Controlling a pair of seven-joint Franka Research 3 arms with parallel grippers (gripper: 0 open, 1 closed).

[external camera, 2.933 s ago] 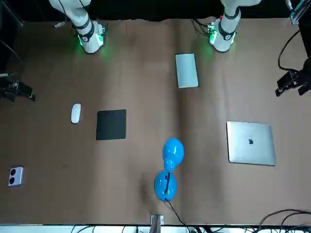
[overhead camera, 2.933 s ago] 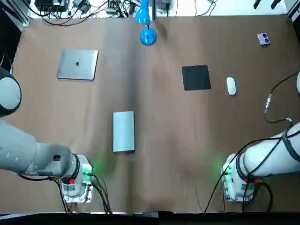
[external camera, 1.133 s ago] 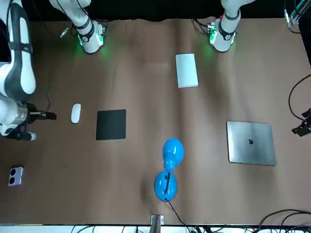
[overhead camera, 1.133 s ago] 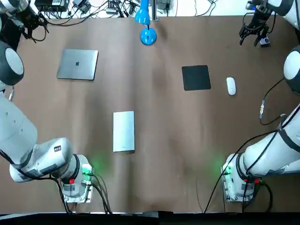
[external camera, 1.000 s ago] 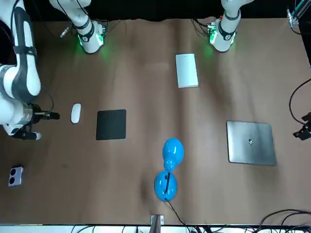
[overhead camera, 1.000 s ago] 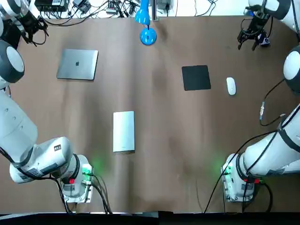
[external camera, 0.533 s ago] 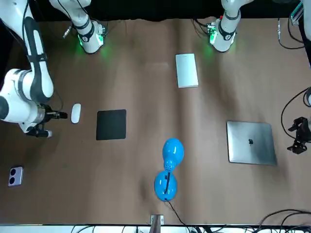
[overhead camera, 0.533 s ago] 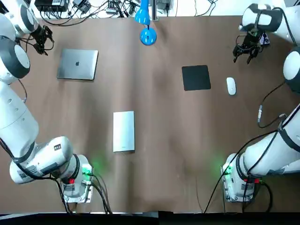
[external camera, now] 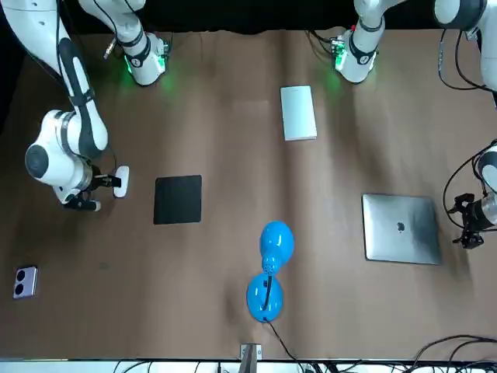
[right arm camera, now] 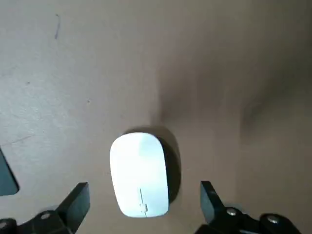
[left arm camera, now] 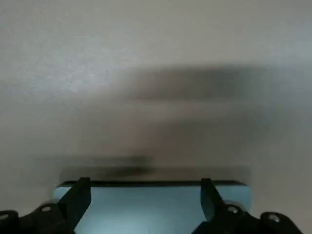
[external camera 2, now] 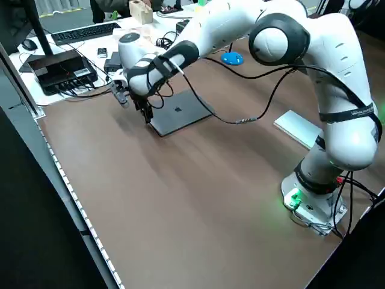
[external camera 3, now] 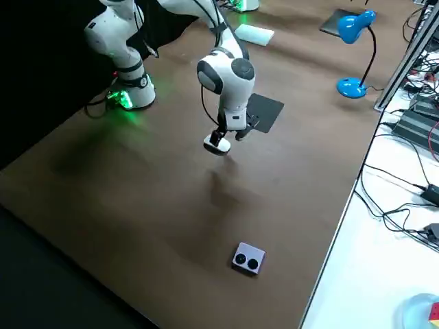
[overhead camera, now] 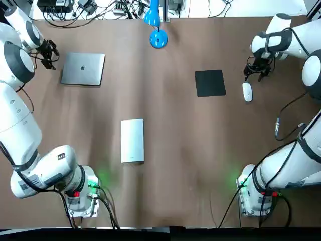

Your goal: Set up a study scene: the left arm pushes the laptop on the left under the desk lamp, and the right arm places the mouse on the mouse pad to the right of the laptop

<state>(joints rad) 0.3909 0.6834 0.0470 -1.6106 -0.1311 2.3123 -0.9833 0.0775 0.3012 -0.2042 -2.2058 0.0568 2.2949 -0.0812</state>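
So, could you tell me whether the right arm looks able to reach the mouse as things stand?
Probably yes: the right gripper hangs open close by the mouse. The mouse lies alone on the bare table beside the mouse pad, with nothing covering it.

Left gripper [overhead camera: 49,59]: well left of the desk lamp [overhead camera: 158,39], held low and pointing straight down. I read its fingers [left arm camera: 77,201] as spread wide. The left arm [overhead camera: 15,115] climbs from its base, which is nearer me than the lamp, and arcs far outward. Right gripper [overhead camera: 255,71]: well right of the lamp, slightly nearer me, also pointing down with fingers [right arm camera: 75,204] spread wide. The right arm [overhead camera: 288,160] loops outward with its wrist folded back in.
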